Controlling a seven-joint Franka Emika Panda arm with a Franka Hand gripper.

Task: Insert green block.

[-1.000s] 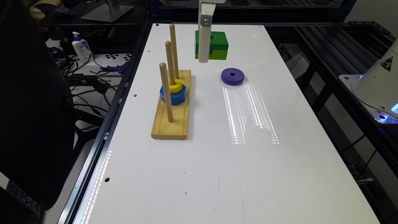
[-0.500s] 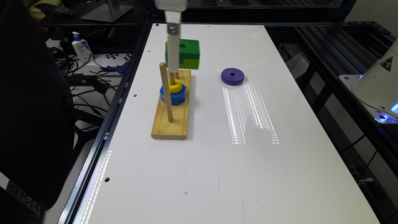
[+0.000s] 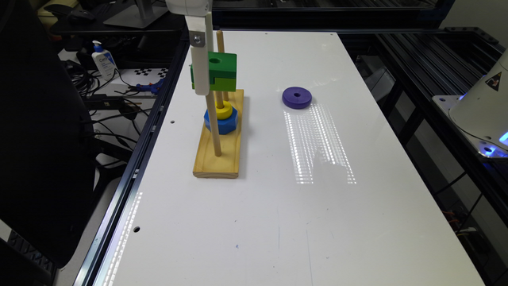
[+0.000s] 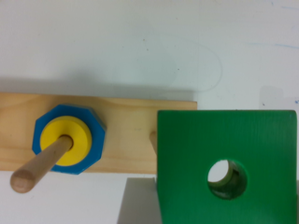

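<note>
Green square block (image 3: 219,72), dark top layer over lime lower layer, round centre hole: I log it lifted clear of the table, held above the wooden peg base (image 3: 219,142), over that base's near end. In the wrist view the block (image 4: 227,168) overlaps one end of the base (image 4: 126,135), and something pale shows through its hole; whether that is a peg tip I cannot tell.

White gripper (image 3: 201,75): hangs against the block's near side face. Its fingers are closed on the block, which is off the table at the gripper.

Pale wooden base: long plank carrying three upright dowel pegs in a row. Middle peg (image 3: 219,95) holds a blue octagonal piece (image 3: 220,120) with a yellow ring (image 3: 223,110) stacked on it. Nearest peg (image 3: 213,127) is bare.

Purple flat ring (image 3: 297,97): lies on the white table (image 3: 278,222), well apart from the base, toward the exterior view's right.
</note>
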